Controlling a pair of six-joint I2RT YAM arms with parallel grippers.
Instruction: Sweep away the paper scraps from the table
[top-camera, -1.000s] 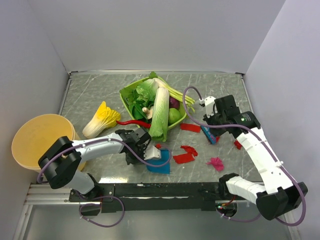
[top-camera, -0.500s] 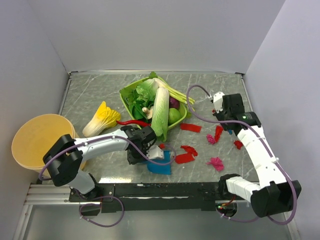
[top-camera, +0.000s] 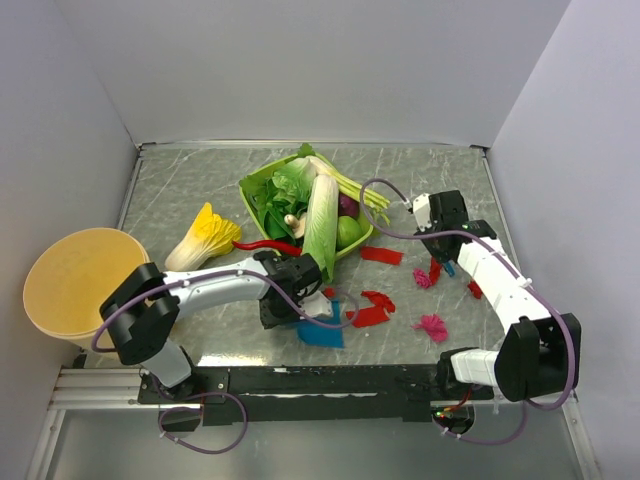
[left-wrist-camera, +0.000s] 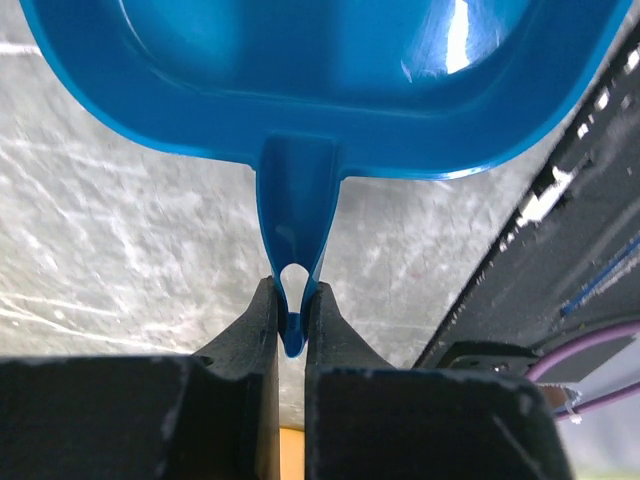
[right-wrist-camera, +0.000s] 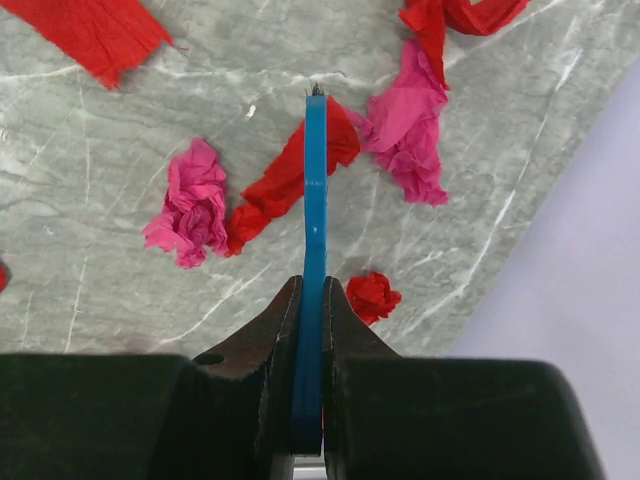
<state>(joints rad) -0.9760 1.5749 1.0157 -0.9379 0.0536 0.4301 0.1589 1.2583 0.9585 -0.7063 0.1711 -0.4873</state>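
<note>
The dustpan (left-wrist-camera: 300, 80) is glossy blue plastic with bright highlights; the thin blue tool (right-wrist-camera: 316, 250) is smooth plastic too. The paper scraps (right-wrist-camera: 190, 215) look matt and crumpled. The table (right-wrist-camera: 110, 150) is smooth, marble-patterned, faintly sheened.

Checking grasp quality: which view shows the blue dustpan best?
Left wrist: the dustpan fills the top of the frame, its handle pinched in the left gripper. Top external shows the dustpan only as a blue patch, partly under that gripper. Right wrist doesn't show it.
</note>
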